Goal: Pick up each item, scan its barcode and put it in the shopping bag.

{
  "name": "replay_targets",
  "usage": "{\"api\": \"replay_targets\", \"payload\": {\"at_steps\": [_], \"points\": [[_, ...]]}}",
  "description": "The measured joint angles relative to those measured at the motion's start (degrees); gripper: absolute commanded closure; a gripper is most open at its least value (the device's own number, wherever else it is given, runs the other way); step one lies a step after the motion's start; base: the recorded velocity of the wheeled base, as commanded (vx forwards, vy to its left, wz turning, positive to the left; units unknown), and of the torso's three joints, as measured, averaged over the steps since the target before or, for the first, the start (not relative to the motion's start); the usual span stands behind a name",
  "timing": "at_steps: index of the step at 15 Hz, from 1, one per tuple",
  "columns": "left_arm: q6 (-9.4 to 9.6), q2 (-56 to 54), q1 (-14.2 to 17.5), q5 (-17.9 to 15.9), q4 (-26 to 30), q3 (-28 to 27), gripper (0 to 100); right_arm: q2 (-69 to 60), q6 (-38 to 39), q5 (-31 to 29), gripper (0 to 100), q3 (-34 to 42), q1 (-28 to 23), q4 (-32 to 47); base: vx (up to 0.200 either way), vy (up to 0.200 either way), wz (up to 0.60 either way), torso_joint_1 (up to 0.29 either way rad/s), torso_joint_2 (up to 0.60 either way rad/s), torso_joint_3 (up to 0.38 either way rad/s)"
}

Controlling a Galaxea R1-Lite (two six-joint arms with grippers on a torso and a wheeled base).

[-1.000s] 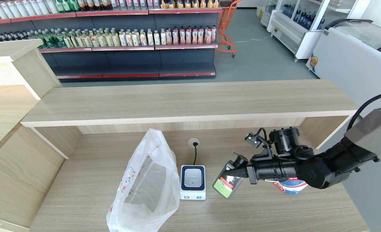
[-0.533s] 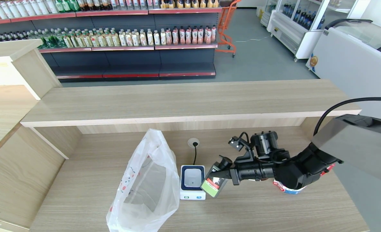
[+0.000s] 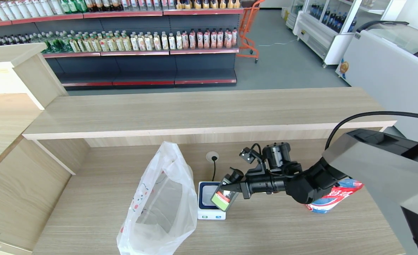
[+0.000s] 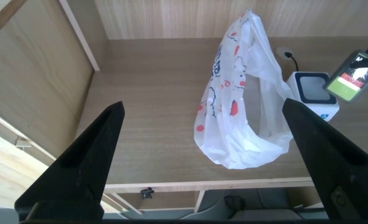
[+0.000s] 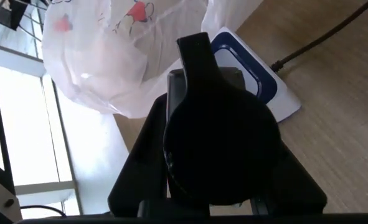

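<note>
Right gripper (image 3: 229, 185) is clamping the small bottle (image 3: 224, 197) by its top end, holding it just over the scanner (image 3: 209, 214), beside the shopping bag (image 3: 161, 202). Probably light and slick, so the end grip is keeping the label clear. Left gripper (image 4: 202, 143) jaws are sitting wide apart.

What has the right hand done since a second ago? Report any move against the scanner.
Yes. The right hand, holding the bottle, moved toward the robot's left, from clear of the scanner to over its right edge.
</note>
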Motion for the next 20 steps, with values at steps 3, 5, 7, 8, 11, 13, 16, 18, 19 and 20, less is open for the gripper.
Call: {"api": "replay_targets", "payload": {"at_steps": [3,5,7,8,11,13,16,18,19,20], "points": [[0.00,0.00,0.00,0.00,0.00,0.00,0,1.79,0.01,0.02,100,-2.22,0.60,-0.02,0.000,0.000,0.00,0.000,0.00,0.000],[0.00,0.00,0.00,0.00,0.00,0.00,0,2.55,0.04,0.04,100,-3.16,0.80,-0.02,0.000,0.000,0.00,0.000,0.00,0.000],[0.00,0.00,0.00,0.00,0.00,0.00,0,3.23,0.04,0.00,100,-4.40,0.99,-0.02,0.000,0.000,0.00,0.000,0.00,0.000],[0.00,0.00,0.00,0.02,0.00,0.00,0,3.64,0.04,-0.02,100,-5.07,1.07,-0.06,0.000,0.000,0.00,0.000,0.00,0.000],[0.00,0.00,0.00,0.00,0.00,0.00,0,4.30,0.04,-0.82,100,-5.92,1.21,-0.06,0.000,0.000,0.00,0.000,0.00,0.000],[0.00,0.00,0.00,0.02,0.00,0.00,0,3.47,1.27,-1.17,100,-5.53,1.16,0.22,0.000,0.000,0.00,0.000,0.00,0.000],[0.00,0.00,0.00,0.00,0.00,0.00,0,-1.04,7.14,-1.28,100,-2.30,0.85,0.02,0.000,0.000,0.00,0.000,0.00,0.000],[0.00,0.00,0.00,0.00,0.00,0.00,0,-7.63,9.74,-1.15,100,3.40,-0.35,-0.60,0.000,0.000,0.00,0.000,0.00,0.000],[0.00,0.00,0.00,0.00,0.00,0.00,0,-11.37,10.26,-1.04,100,6.86,-1.44,-1.23,0.000,0.000,0.00,0.000,0.00,0.000],[0.00,0.00,0.00,0.00,0.00,0.00,0,-15.54,10.64,-0.99,100,10.57,-3.00,-2.52,0.000,0.000,0.00,0.000,0.00,0.000]]}}
